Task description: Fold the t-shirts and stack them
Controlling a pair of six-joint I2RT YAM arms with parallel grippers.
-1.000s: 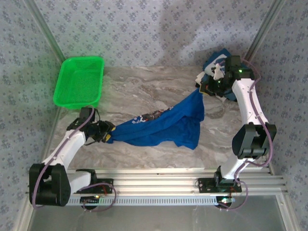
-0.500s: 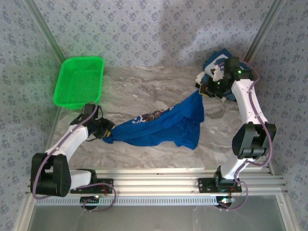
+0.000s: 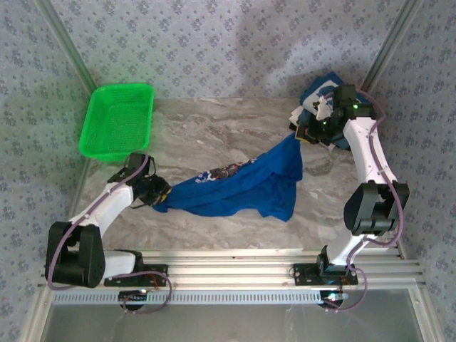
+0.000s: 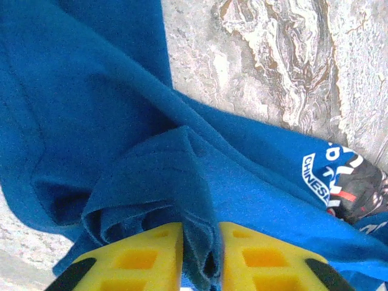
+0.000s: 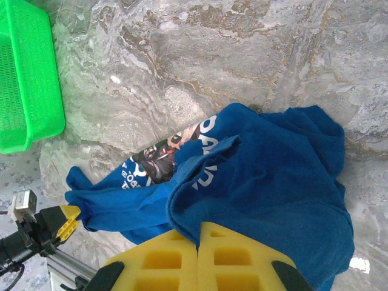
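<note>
Left gripper (image 4: 200, 242) and right gripper (image 5: 199, 242) each pinch tight a bunched edge of the blue tee (image 3: 242, 187) between them; pulling wider could slip either thin grip.

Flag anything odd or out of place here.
The blue tee is strung, bunched and twisted, between the left end effector and right end effector, not flat. The other tees sit in a crumpled heap at the far right corner.
</note>
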